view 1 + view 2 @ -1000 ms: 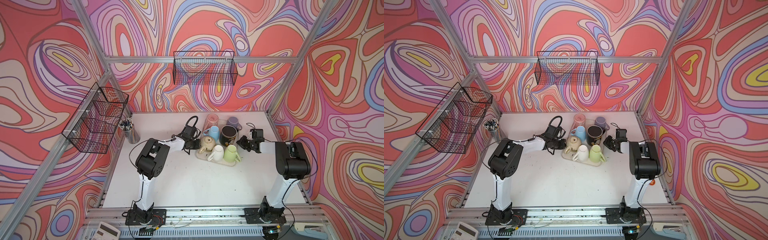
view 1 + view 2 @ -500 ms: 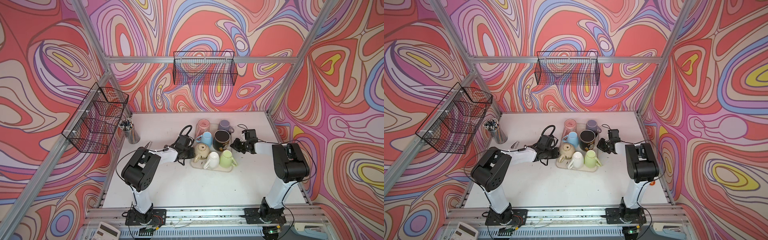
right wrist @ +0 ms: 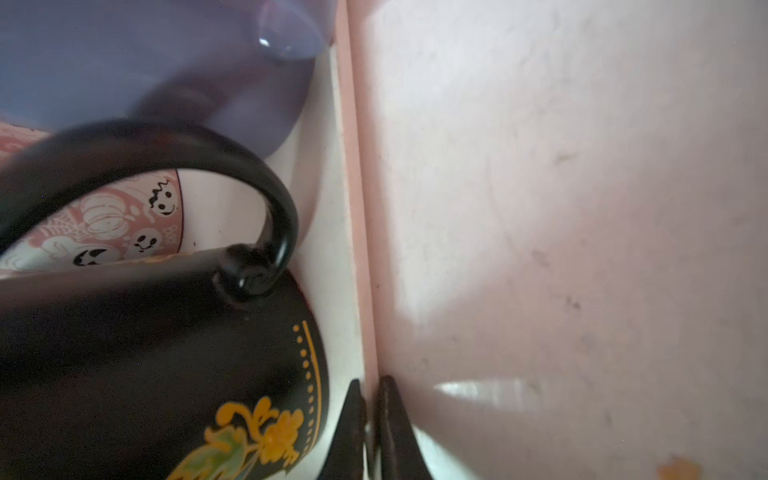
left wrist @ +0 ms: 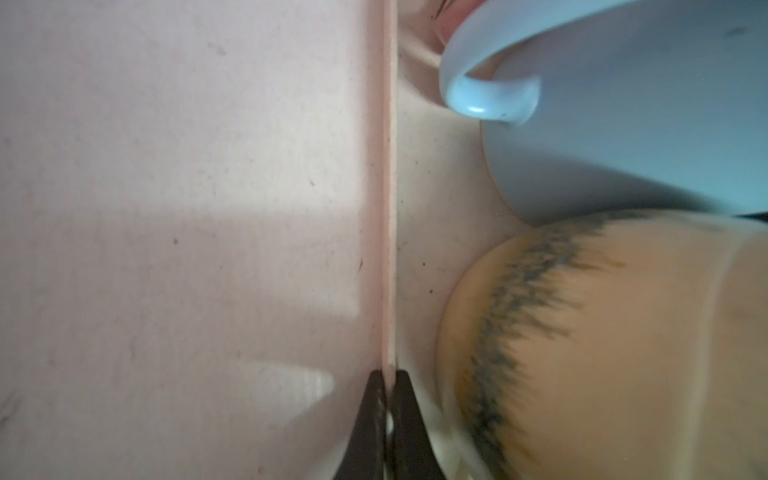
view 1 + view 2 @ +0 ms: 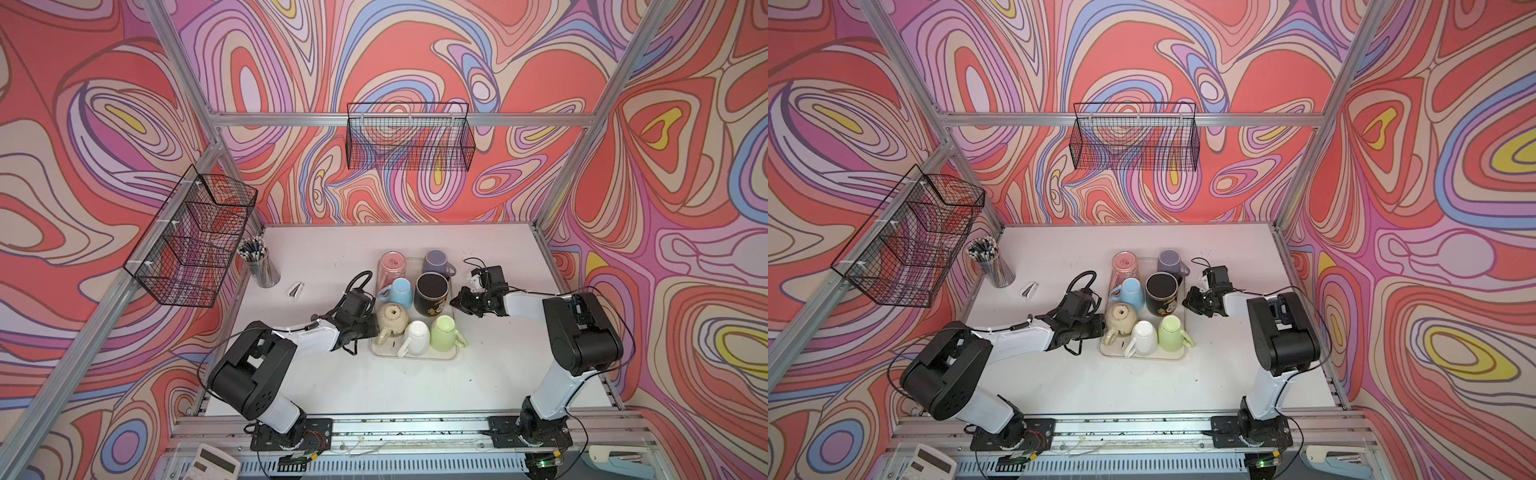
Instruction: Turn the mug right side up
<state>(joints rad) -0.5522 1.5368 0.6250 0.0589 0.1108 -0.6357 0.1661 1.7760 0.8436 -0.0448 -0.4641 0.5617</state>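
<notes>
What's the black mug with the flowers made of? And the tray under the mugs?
The black mug looks like glazed ceramic: glossy, a glint on its handle, painted gold flowers. The tray is probably opaque plastic: the white table doesn't show through its thin rim.

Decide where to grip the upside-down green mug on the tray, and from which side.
Probably the handle, from the front right: on the green mug it juts toward the tray corner, while the white mug crowds the other side and the black mug stands behind.

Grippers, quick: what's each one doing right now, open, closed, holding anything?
Left gripper: closed, pinching the rim of the tray.
Right gripper: closed, pinching the tray's opposite rim.
</notes>
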